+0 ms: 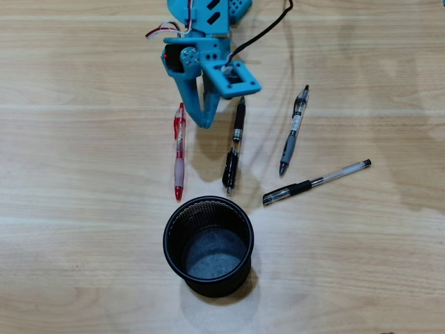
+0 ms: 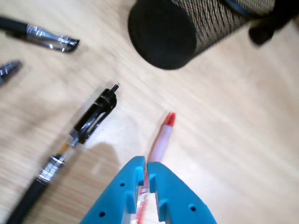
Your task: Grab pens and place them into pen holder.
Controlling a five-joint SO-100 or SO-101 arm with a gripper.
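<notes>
In the overhead view my blue gripper (image 1: 206, 124) hangs just right of the red pen (image 1: 179, 149) and left of the black pen (image 1: 234, 146). Both pens lie flat on the wood. In the wrist view the gripper (image 2: 145, 164) is shut, with the blurred red pen (image 2: 162, 133) lying on the table past its tips and the black pen (image 2: 88, 121) to the left. The grey-blue pen (image 1: 293, 132) and the clear pen with black cap (image 1: 316, 182) lie further right in the overhead view. The black mesh pen holder (image 1: 166, 240) stands upright and empty below the pens.
In the wrist view the holder (image 2: 210, 23) fills the top, the capped pen's clip end (image 2: 46, 38) and the grey-blue pen's tip (image 2: 9, 70) show at the left edge. A black cable (image 1: 268, 31) trails from the arm at the overhead view's top.
</notes>
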